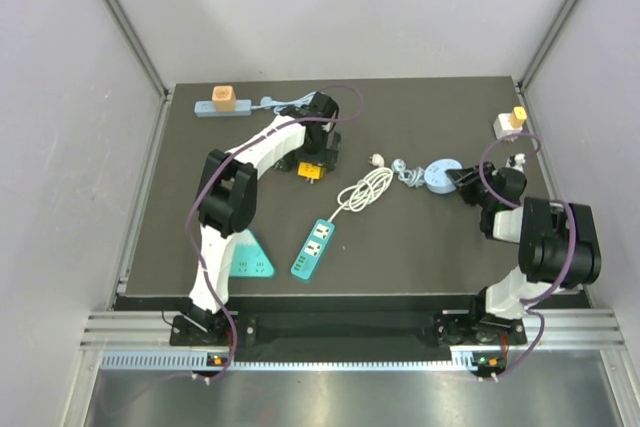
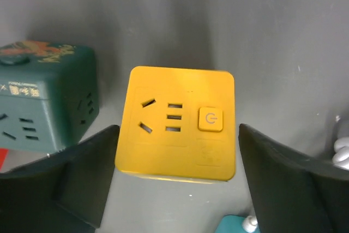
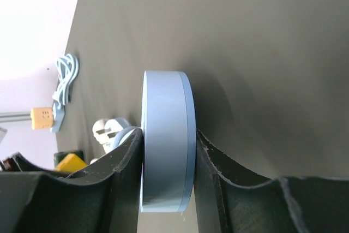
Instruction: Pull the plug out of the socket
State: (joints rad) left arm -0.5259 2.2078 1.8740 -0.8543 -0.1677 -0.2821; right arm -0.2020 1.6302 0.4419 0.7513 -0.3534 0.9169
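My right pincer (image 3: pixel 168 140) clamps the round blue socket (image 3: pixel 163 107) at the right of the tabletop (image 3: pixel 262 53), white plug (image 3: pixel 106 129) lying to its left. My left pincer (image 2: pixel 177 129) gapes empty astride a yellow cube (image 2: pixel 163 91). I'd brace firmly and pull straight.

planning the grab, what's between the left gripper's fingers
A yellow socket cube sits between the left gripper's open fingers, shown in the left wrist view.

Right pincer (image 3: pixel 169 135) hides part of the white plug (image 3: pixel 106 129)
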